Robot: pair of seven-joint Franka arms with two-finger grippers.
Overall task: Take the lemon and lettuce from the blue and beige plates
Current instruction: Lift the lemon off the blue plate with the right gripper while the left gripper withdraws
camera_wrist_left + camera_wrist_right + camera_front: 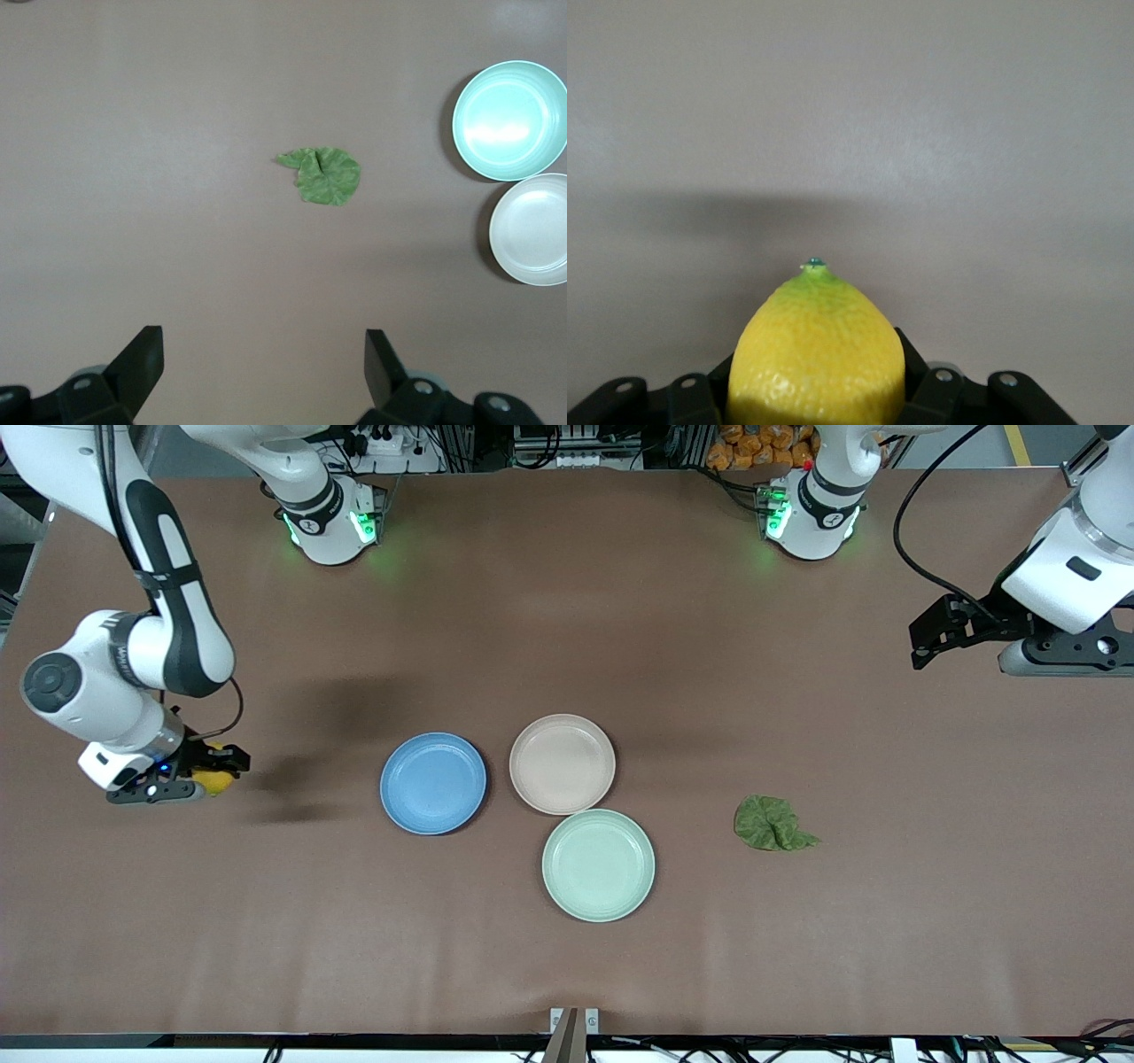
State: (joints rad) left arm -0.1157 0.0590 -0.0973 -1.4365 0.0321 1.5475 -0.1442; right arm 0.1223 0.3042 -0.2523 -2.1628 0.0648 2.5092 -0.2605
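Observation:
The blue plate [433, 783] and the beige plate [562, 763] lie side by side mid-table, both empty. My right gripper [215, 772] is shut on the yellow lemon [213, 782], low over the bare table toward the right arm's end, well away from the blue plate. The lemon shows in the lower middle of the right wrist view [818, 354]. The green lettuce [773, 824] lies flat on the table toward the left arm's end, off any plate; it also shows in the left wrist view [326, 175]. My left gripper [926, 644] is open and empty, high over the table at the left arm's end.
A mint-green plate [598, 864], empty, lies nearer to the front camera than the beige plate and touches it. It also shows in the left wrist view [509, 119] beside the beige plate [532, 228]. A black cable hangs by the left arm.

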